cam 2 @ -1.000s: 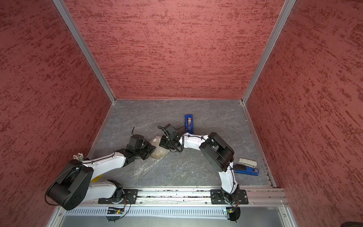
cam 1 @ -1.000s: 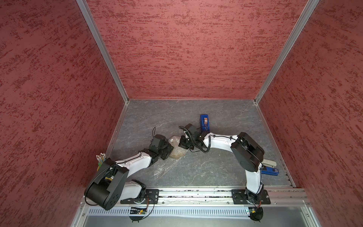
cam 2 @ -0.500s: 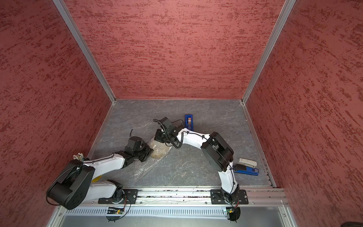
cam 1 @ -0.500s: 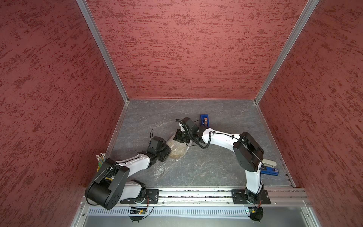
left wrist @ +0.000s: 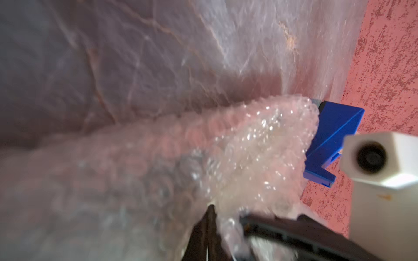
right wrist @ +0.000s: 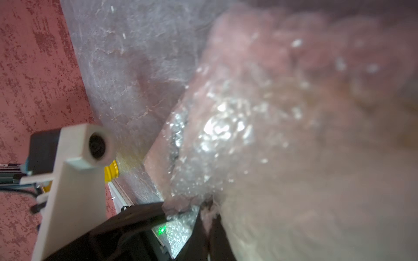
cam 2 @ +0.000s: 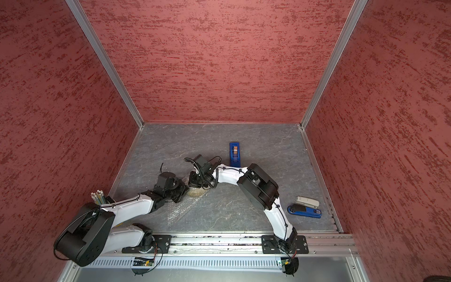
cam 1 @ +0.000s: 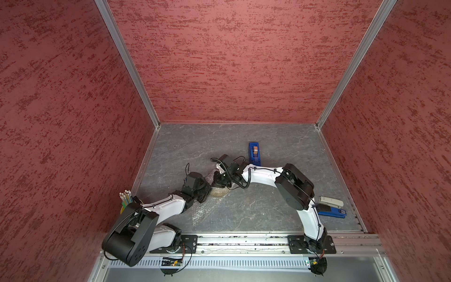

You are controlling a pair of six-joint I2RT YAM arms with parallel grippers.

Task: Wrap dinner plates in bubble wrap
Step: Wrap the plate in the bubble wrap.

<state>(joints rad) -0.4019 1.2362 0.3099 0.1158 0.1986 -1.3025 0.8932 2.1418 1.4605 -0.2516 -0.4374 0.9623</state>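
The bubble wrap (cam 1: 220,193) is bunched over the dinner plate, which shows only as a yellowish patch (cam 2: 196,192) through the plastic. A flat tail of the sheet (cam 1: 202,212) trails toward the front rail. My left gripper (cam 1: 206,191) presses against the bundle's left side. In the left wrist view its jaws (left wrist: 211,209) are shut, with the tips in the wrap (left wrist: 248,146). My right gripper (cam 1: 219,181) sits at the bundle's far edge. The right wrist view shows it (right wrist: 209,211) shut, with a fold of the wrap (right wrist: 226,131) pinched between the fingers.
A blue tape dispenser (cam 1: 254,153) stands behind the right wrist. A blue stapler (cam 1: 332,212) and a white one (cam 1: 331,201) lie at the right front. A yellow cup of pencils (cam 1: 126,199) stands by the left wall. Red walls enclose the grey floor.
The right gripper has carried its fold of wrap leftward and forward over the plate. The left gripper's jaws have closed at the bundle's left side.
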